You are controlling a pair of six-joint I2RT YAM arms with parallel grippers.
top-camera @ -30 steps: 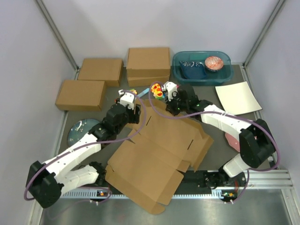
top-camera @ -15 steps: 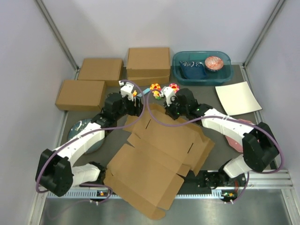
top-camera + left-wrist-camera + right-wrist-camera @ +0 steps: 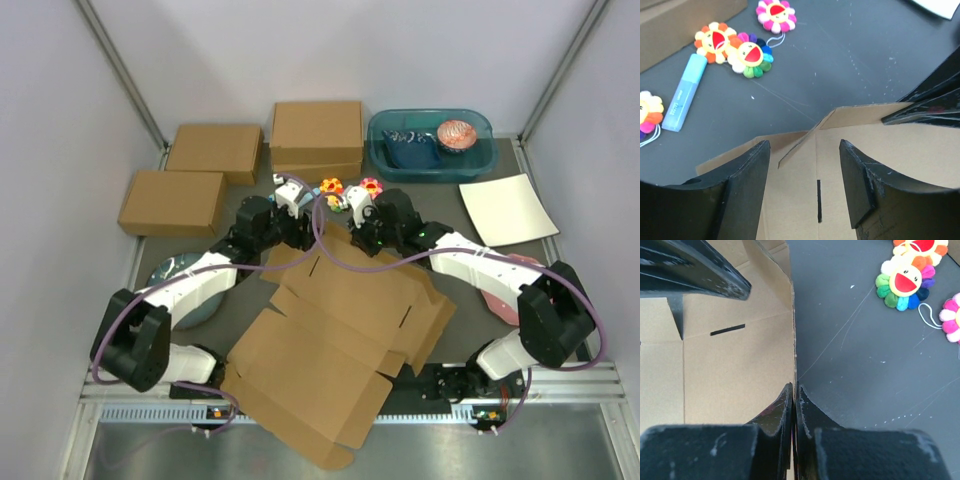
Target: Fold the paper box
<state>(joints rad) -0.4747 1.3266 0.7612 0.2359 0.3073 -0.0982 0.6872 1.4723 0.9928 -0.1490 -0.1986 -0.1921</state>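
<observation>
The paper box [image 3: 330, 340] is a flat brown die-cut sheet with flaps, lying unfolded in the middle of the table. My right gripper [image 3: 347, 238] is shut on its far edge; in the right wrist view the fingers [image 3: 794, 386] pinch the raised cardboard edge [image 3: 730, 365]. My left gripper [image 3: 300, 236] is open just left of it, over the same far edge. In the left wrist view its jaws [image 3: 804, 145] straddle the cardboard [image 3: 920, 150] without touching it, and a slot shows between them. The right gripper's fingers [image 3: 930, 107] show there too.
Three ready-made cardboard boxes [image 3: 172, 201] [image 3: 214, 151] [image 3: 316, 135] stand at the back left. A teal bin [image 3: 482, 150] and a white sheet [image 3: 507, 208] are at the back right. Flower toys [image 3: 332, 190] [image 3: 747, 55] and a blue marker [image 3: 685, 92] lie just beyond the grippers. A round plate [image 3: 170, 275] is at the left.
My left gripper has swung right and forward to the cardboard's far edge, next to the right gripper. The right gripper shifted slightly toward me with the edge; the sheet moved a little.
</observation>
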